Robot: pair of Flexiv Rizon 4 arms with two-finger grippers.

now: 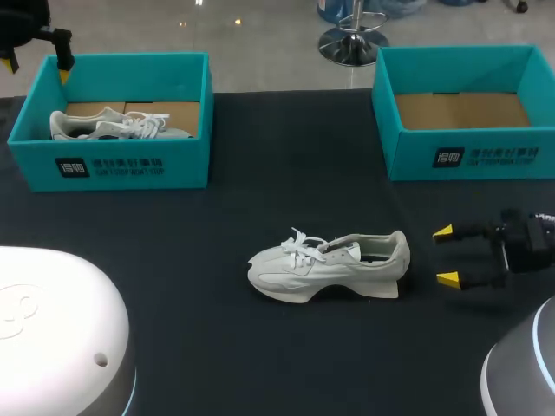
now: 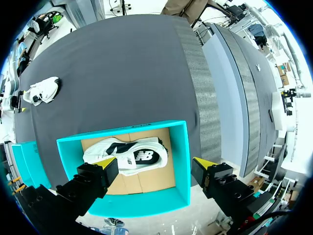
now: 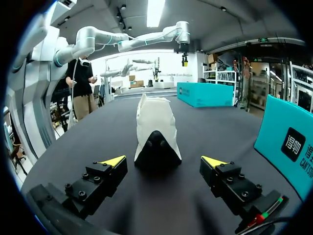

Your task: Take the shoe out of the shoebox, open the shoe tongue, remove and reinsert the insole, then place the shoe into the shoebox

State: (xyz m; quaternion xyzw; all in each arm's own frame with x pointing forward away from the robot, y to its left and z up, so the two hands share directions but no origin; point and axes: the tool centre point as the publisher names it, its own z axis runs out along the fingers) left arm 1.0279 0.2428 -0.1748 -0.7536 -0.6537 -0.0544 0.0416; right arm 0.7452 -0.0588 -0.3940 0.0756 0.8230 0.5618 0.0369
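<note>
Dark table point(image 1: 217, 347), white shoe point(image 1: 325, 264) mid-surface, right pincer point(image 1: 446, 256) wide, empty, behind its heel, left pincer point(image 2: 155, 164) wide, apparently above shoebox point(image 2: 122, 129)

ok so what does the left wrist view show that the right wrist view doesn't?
Only left wrist: the inside of the left shoebox, seen from above, with a second shoe lying on its cardboard floor below the open left jaws.
Only right wrist: the heel end of the shoe on the table, close ahead of the open right jaws, plus the side of the right shoebox.
Both: the shoe on the table, far off in the left wrist view, and the dark table.
</note>
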